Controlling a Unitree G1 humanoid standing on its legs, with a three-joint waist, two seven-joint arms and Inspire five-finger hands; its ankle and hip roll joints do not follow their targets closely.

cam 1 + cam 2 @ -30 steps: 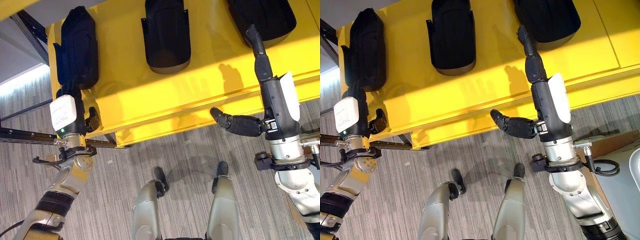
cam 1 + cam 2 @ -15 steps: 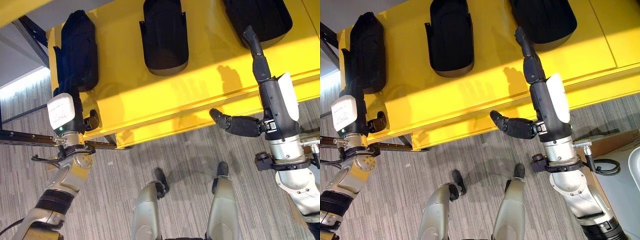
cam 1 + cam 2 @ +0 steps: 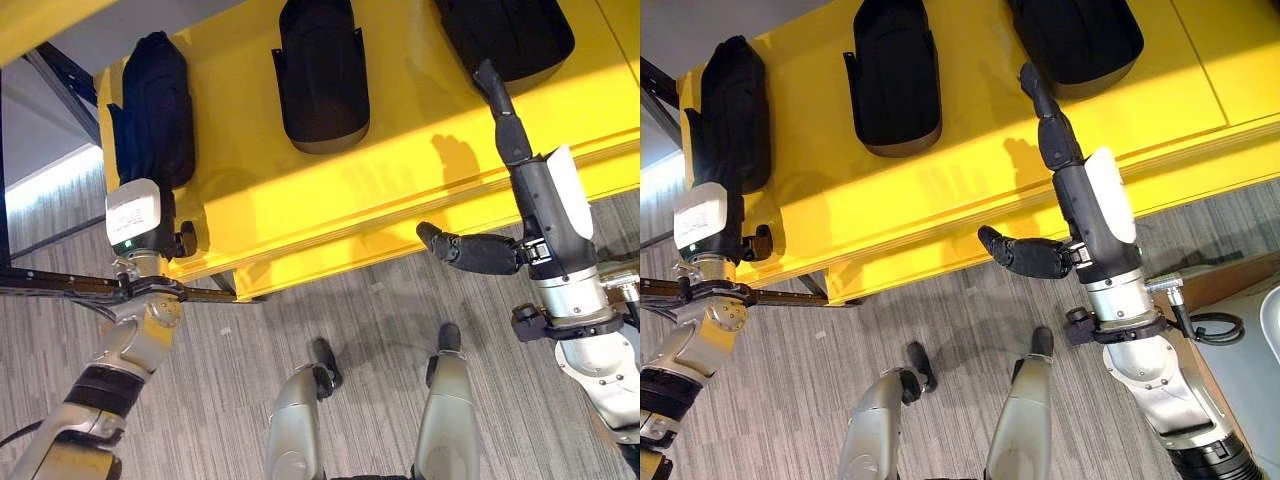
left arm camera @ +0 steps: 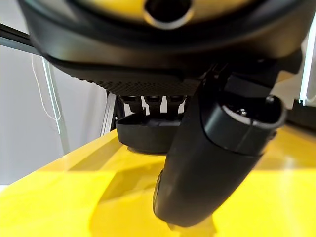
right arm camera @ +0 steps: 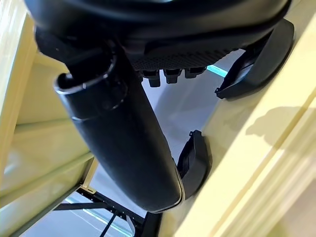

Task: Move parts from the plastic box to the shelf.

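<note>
- The yellow shelf (image 3: 330,215) carries three black parts in a row on its top: a left part (image 3: 152,105), a middle part (image 3: 318,72) and a right part (image 3: 505,30).
- The whole scene sits slightly further down and to the left in the head views than a second ago, so the camera has moved; the three parts lie on the shelf as they did before.
- The left hand (image 3: 140,215) has moved slightly closer to the left part: a second ago its fingers reached up against the part's near end, and now the hand sits at the shelf's front left edge, right at that end.
- The left hand's fingers are open; in its wrist view they are tucked above the near end of the left part (image 4: 148,136).
- The right hand (image 3: 1080,200) is stretched out flat over the shelf as before, fingers straight, thumb spread out to the side, holding nothing.
- Its fingertips (image 3: 488,75) lie at the near edge of the right part; contact is unclear.
</note>
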